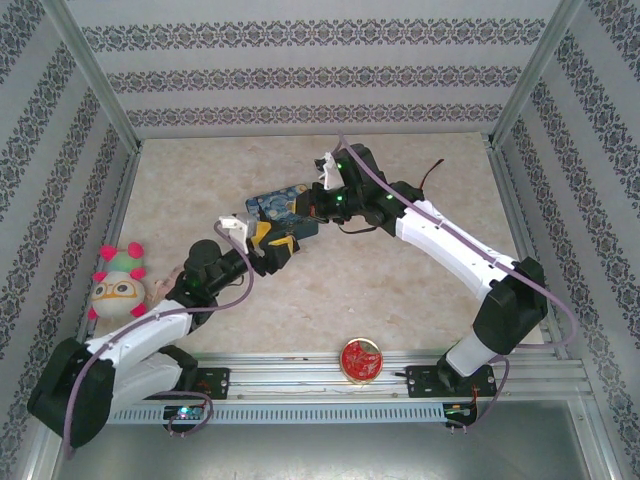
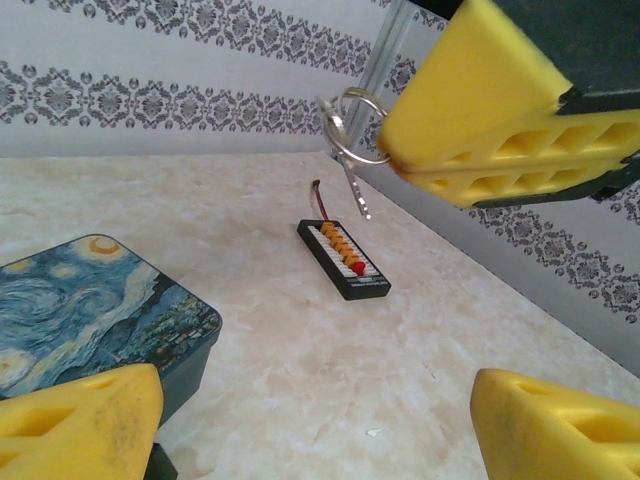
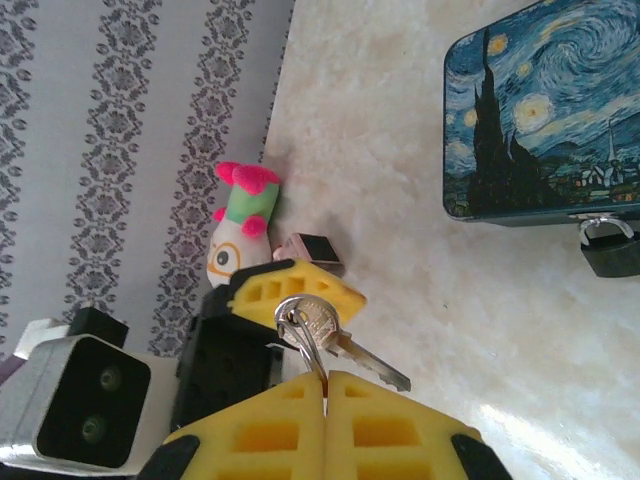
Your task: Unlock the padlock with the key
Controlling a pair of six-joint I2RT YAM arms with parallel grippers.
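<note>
The padlock (image 3: 610, 250) sits on the desk (image 1: 380, 290) right against one side of the starry-night tin (image 3: 545, 130). Its silvery shackle is turned toward the tin and its dark body away from it, so its long axis runs square to that side. I cannot tell whether the shackle is hooked onto the tin.

The key (image 3: 350, 345) hangs from a key ring (image 3: 300, 320). In the right wrist view its blade slants away from the ring toward the padlock's side. In the left wrist view it dangles tip-down, clear of the desk.

The right fingers (image 3: 250, 430) are pressed together, pinching the key ring between their yellow pads. The left fingers (image 2: 85, 420) are spread wide with only bare desk between them. One of them is just beside the tin's corner, and they look up at the hanging key.

The right arm (image 1: 450, 240) stretches from the near right corner, bent at the elbow, with its wrist just past the tin. The left arm (image 1: 150, 335) reaches on a diagonal from the near left, and its wrist ends at the tin's near side. A plush toy (image 1: 120, 285) stands by the left arm.
</note>
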